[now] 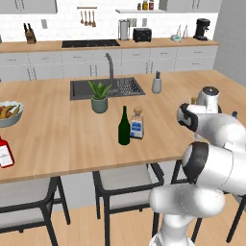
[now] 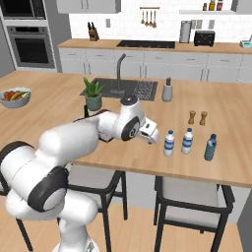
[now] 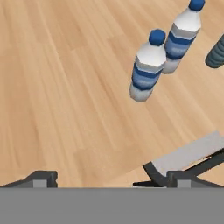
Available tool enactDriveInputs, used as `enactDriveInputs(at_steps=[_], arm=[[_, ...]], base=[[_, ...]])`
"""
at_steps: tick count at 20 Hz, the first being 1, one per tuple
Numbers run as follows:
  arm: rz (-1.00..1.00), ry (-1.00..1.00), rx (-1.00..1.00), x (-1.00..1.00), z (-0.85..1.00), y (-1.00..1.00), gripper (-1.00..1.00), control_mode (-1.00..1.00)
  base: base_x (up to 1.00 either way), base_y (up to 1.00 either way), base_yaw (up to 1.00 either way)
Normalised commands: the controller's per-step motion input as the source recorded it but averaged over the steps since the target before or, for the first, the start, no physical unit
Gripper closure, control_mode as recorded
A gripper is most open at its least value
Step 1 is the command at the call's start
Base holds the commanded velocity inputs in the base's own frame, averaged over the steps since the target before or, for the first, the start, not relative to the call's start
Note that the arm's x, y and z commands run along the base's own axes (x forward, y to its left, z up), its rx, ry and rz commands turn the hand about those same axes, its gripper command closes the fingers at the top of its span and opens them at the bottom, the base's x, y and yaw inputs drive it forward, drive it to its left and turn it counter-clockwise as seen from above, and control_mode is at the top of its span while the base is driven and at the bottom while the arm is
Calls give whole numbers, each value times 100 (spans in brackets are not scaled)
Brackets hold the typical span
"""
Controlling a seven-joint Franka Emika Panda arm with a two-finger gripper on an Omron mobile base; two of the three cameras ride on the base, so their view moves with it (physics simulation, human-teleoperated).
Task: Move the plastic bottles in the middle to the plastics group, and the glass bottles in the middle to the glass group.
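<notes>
Wooden counter (image 2: pixel 123 152): blue-banded water bottles (image 2: pixel 169 143), no legible writing

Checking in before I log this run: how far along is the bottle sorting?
Done, apparently: three plastic water bottles stand together on the counter's right. In hand: nothing; the end effector is open beside them. Left: the green wine bottle and cork-stoppered bottle still sit mid-counter, far from the red bottle.

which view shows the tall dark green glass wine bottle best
The left base view: the tall dark green glass wine bottle stands whole and unobstructed mid-counter, beside the squat clear bottle with the tan stopper. In the right base view the robot's white arm covers that part of the counter. The hand view looks at small plastic water bottles instead.
</notes>
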Motion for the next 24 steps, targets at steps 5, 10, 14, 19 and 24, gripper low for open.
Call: enactDriveInputs(at_steps=[5,10,14,19,24], arm=[[36,5,-6,-61,44,100,-100,-100],[30,0,-12,-49,94,94,-100,-100],[15,-10,-2,-48,55,98,-100,-100],[10,-19,3,-8,16,98,-100,-100],[3,-19,8,12,15,88,-100,-100]], base=[[0,0,0],[0,0,0],[0,0,0],[0,0,0],[0,0,0]])
